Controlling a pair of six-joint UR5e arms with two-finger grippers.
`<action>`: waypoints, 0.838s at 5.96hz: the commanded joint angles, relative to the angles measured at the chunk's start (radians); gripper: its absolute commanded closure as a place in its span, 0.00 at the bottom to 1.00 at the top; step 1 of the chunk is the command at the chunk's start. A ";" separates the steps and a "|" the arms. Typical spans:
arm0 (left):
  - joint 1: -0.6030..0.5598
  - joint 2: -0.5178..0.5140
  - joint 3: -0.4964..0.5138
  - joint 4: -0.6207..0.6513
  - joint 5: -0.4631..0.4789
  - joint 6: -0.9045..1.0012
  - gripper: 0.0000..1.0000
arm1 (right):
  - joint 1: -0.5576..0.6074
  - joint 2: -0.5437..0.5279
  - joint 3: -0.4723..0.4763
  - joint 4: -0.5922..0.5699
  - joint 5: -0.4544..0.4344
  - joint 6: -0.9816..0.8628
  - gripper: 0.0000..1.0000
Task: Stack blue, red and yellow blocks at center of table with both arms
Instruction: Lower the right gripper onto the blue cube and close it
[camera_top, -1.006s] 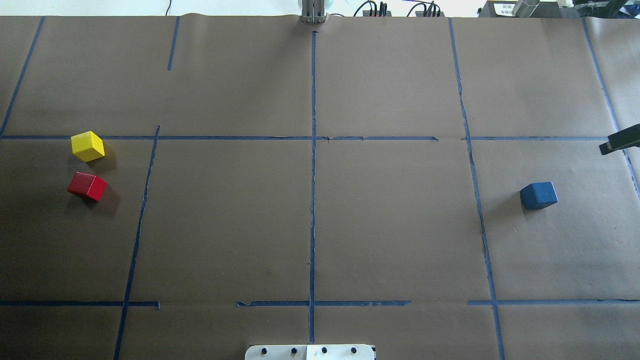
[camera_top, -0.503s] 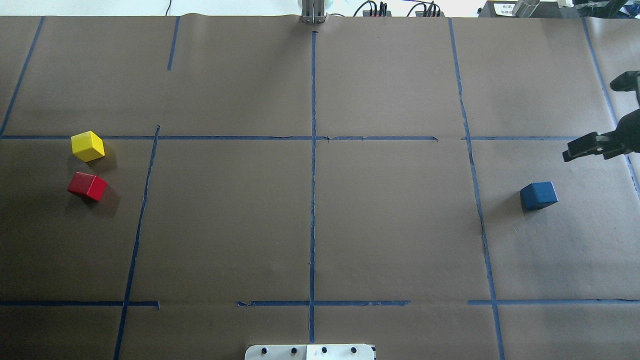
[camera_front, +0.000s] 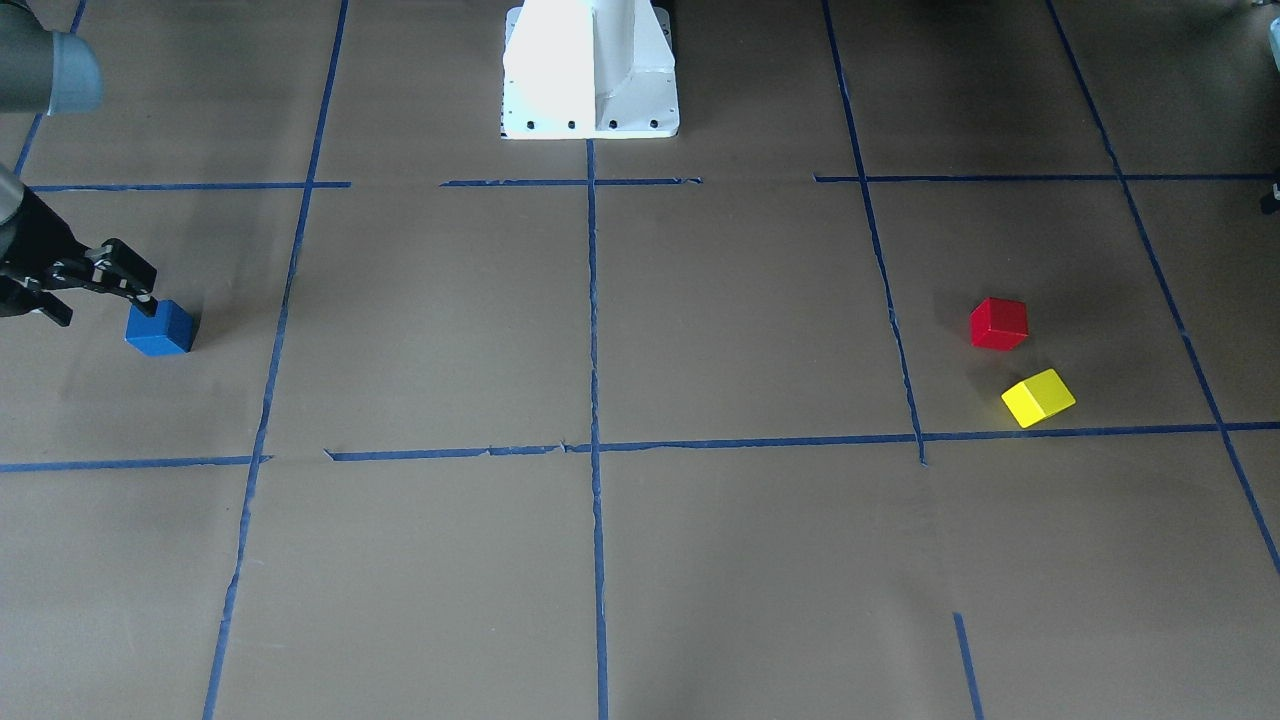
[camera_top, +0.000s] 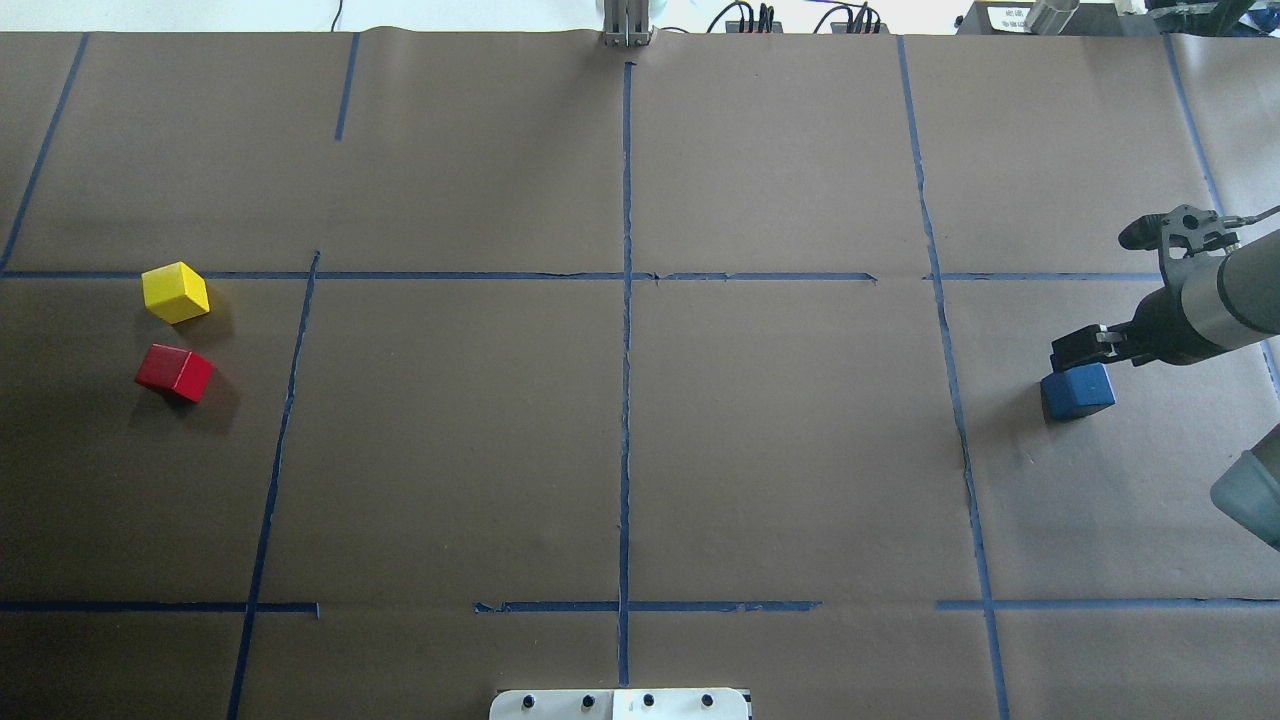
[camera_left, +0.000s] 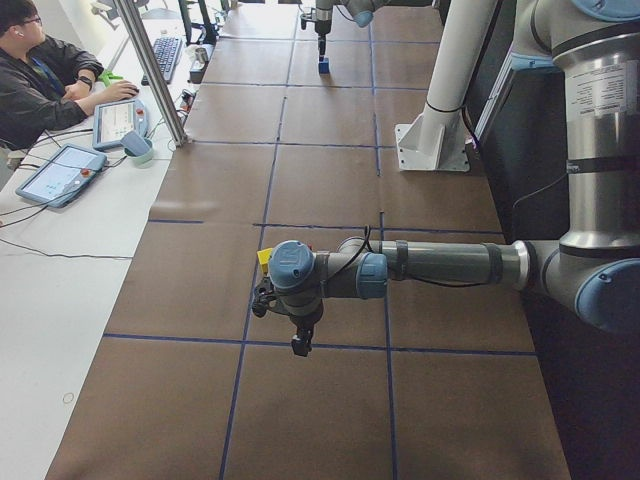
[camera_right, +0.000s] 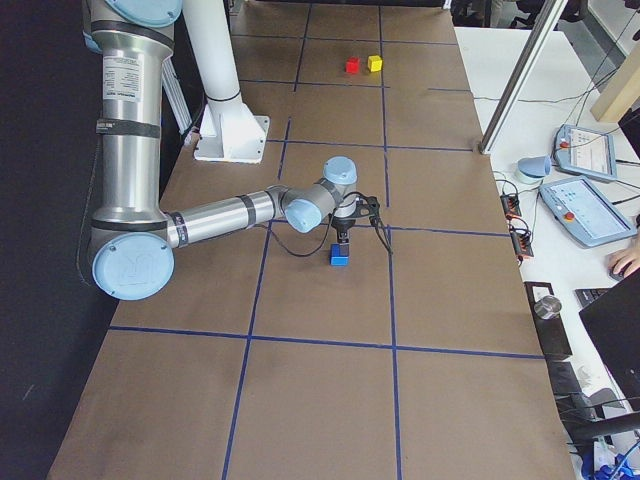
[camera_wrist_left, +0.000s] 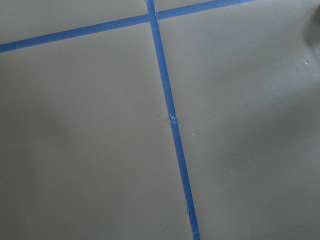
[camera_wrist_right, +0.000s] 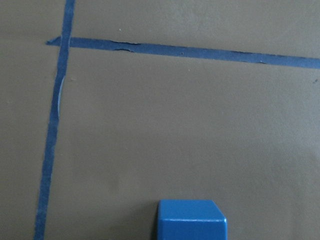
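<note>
Blue block (camera_top: 1078, 392) sits on the table's (camera_top: 780, 450) right side, flat on the brown paper, with the right gripper (camera_front: 108, 305) poised just above it. The gripper points straight down, and in the front view its two black fingers (camera_front: 135, 280) stand apart, so it is open and holds nothing. One fingertip reaches close to the block's top edge; whether it touches cannot be told. The right wrist camera looks down on the block's top face at the bottom middle of its view, with tape (camera_wrist_right: 50, 150) crossing the paper beyond it. The right arm (camera_top: 1215, 300) reaches in low from the table's right edge.

The left gripper (camera_left: 298, 346) hangs pointing down over the table's left end, seen only from the side, so whether it is open or closed cannot be told. Its wrist camera shows only paper and crossing blue tape.

Red block (camera_top: 174, 372) and yellow block (camera_top: 176, 292) lie near each other on the left side, not touching, the yellow one farther from the robot. All three blocks are single and unstacked, well away from the centre tape cross. The white base (camera_front: 590, 70) stands at the table's near edge. An operator (camera_left: 40, 80) sits at a side desk with tablets.
</note>
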 joint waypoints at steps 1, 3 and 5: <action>0.000 0.000 -0.001 0.000 0.000 0.000 0.00 | -0.023 0.000 -0.050 0.002 -0.003 -0.005 0.00; -0.001 0.000 -0.001 0.000 0.000 0.000 0.00 | -0.049 0.008 -0.077 0.002 -0.003 -0.006 0.00; -0.001 0.000 0.000 0.000 0.000 0.000 0.00 | -0.060 0.023 -0.094 0.002 -0.008 -0.008 0.16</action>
